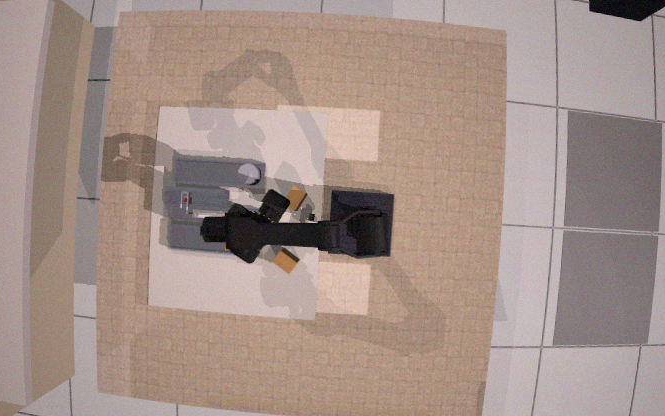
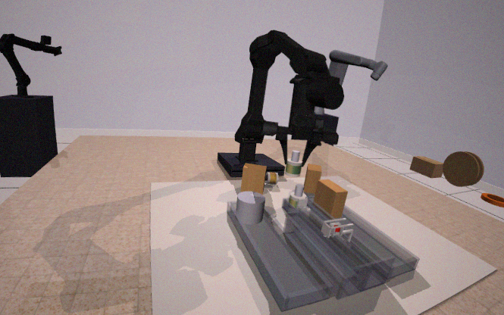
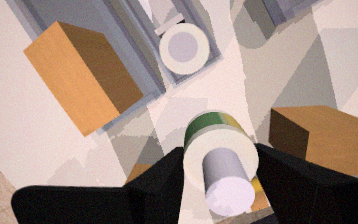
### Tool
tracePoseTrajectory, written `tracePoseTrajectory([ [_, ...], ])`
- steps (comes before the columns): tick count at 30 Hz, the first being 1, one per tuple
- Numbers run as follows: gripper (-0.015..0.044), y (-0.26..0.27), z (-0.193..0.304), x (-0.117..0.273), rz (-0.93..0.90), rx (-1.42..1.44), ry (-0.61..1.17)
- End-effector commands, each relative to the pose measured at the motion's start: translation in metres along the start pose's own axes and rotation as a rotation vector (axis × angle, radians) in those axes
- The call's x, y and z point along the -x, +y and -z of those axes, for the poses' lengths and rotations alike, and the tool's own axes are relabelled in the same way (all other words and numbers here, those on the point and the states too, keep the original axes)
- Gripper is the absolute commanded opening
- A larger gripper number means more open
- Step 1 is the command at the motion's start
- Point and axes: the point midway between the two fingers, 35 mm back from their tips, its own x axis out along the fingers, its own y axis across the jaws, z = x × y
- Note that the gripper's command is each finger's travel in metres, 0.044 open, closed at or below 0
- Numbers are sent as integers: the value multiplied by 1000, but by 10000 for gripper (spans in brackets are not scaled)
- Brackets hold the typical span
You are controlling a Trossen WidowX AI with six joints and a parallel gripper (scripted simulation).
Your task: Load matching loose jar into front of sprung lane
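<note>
My gripper [image 2: 294, 163] [image 3: 217, 152] is shut on a jar [image 2: 293, 169] [image 3: 220, 142] with a green and yellow band, white shoulder and pale grey knob. It holds the jar upright, raised above the mat, outside the lane's front end. The matching jar [image 2: 297, 200] [image 3: 184, 47] stands in the sprung lane at its front, close behind the low front stop. The white pusher plate [image 3: 170, 24] is right behind it. In the top view the arm hides both jars. A different jar [image 2: 272, 178] with an orange-yellow band lies on its side near the robot base.
A grey cylinder [image 1: 248, 173] [image 2: 249, 209] stands in one neighbouring lane. A tan box [image 2: 330, 197] [image 3: 80, 80] stands at the front of the other. Two more tan boxes [image 1: 296, 197] [image 1: 286, 260] stand on the mat on either side of the area before the lanes.
</note>
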Motion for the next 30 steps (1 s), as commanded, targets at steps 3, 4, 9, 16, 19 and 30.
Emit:
tracePoseTrajectory([
  [3,0,-1,-9,-9,7,188,6],
  [4,0,-2,-10,-10,7,220,6],
  [9,0,-3,-17,-16,7,379,6],
  [16,0,-4,-21,-20,7,490,6],
  [19,0,-3,-21,-21,7,490,6],
  [30,0,-3,-22,-43,7,490,6],
])
